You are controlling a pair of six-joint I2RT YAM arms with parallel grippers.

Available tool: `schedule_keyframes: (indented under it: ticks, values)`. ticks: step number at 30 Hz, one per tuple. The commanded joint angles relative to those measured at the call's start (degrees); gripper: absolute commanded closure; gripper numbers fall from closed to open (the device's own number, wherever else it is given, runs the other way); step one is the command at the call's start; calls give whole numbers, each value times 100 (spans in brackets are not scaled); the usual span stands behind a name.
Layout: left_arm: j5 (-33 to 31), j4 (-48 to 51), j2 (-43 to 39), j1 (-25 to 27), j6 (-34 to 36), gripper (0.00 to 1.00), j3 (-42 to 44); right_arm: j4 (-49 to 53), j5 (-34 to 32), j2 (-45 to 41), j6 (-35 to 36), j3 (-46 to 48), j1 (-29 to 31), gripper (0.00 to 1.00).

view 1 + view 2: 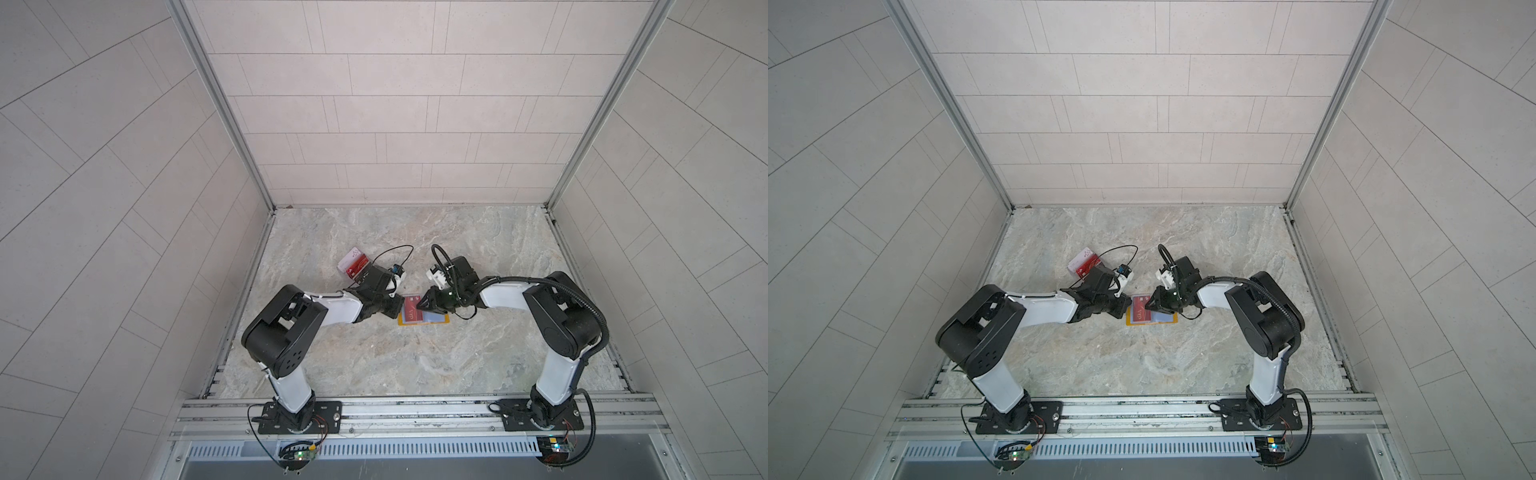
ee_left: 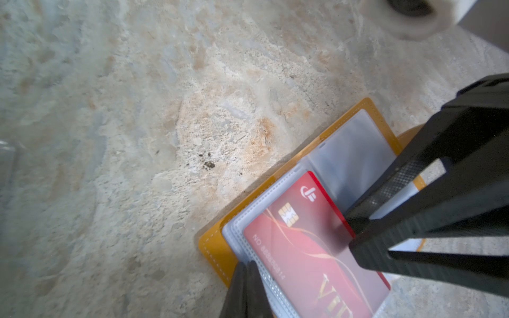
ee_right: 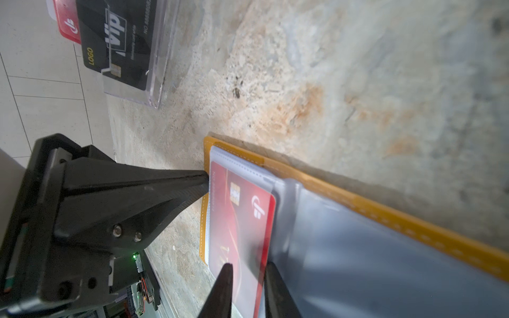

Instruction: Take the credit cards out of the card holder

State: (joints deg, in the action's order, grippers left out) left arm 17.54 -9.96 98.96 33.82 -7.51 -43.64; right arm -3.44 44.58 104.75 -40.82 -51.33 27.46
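Marble-patterned bench (image 1: 374,365) is seen from above in both top views, with two black-and-white robot arms reaching inward and meeting near its middle. Between them the card holder (image 1: 426,324), a mustard-yellow booklet with clear sleeves, is laid open and flat on the bench. A red credit card (image 1: 411,311) with gold "VIP" print and a chip is lodged in the sleeve on the holder's left page. In the left wrist view the card's edge nearest the spine is shown brighter than the hazy rest, but how far it stands clear of the plastic cannot be told. The left pincer (image 2: 245,275) is closed, its tips pressed together and set on the outer edge of that left page. The right pincer (image 3: 246,267) is lowered onto the card from the spine side, its jaws narrowly parted with the card's inner edge between them. Whether the card is actually pinched cannot be told. Well apart, toward the far left of the bench, a clear plastic box (image 3: 157,68) is placed. Inside it a black card (image 3: 121,41) is seen in front, and a whitish card (image 1: 352,254) and red ones are stacked with it.
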Motion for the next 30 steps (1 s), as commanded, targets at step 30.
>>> schedule_keyframes:
  ticks: [30]
  values:
    - [-57,345,141,29,-90,100,223,-723,576,-332,-189,122,-39,77]
